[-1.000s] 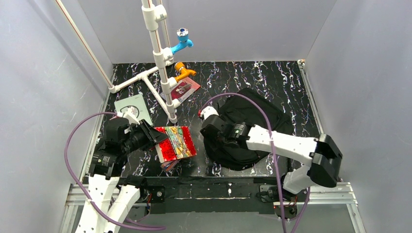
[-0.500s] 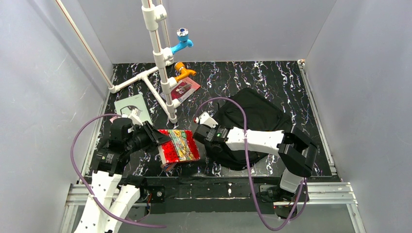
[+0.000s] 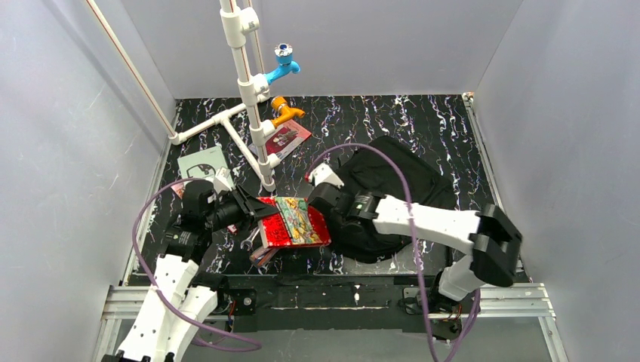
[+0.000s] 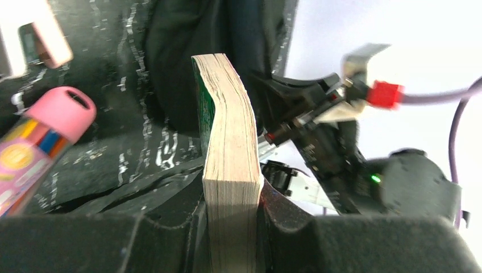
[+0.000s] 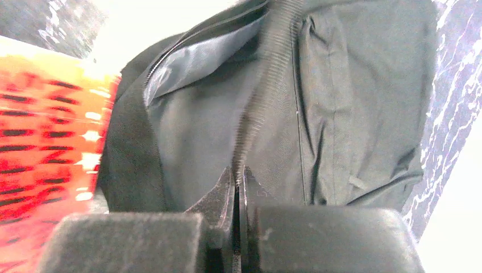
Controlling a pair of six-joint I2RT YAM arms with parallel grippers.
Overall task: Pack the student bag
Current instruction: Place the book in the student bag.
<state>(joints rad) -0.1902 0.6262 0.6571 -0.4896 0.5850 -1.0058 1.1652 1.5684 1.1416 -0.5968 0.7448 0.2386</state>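
Student bag (image 3: 396, 181) has its zippered edge pinched in the right gripper (image 5: 239, 187), while the left gripper (image 4: 230, 227) clamps a thick book (image 3: 296, 222).

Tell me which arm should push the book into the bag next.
Left. Its pincer grips the thick red-covered book pointing at the soft black fabric backpack; the right pincer is shut on the bag's zippered edge, holding it open.

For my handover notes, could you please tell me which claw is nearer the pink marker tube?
Left. The left claw, clamping the thick red-covered book, sits just above the pink marker tube; the right claw is farther right, pinching the large black fabric backpack.
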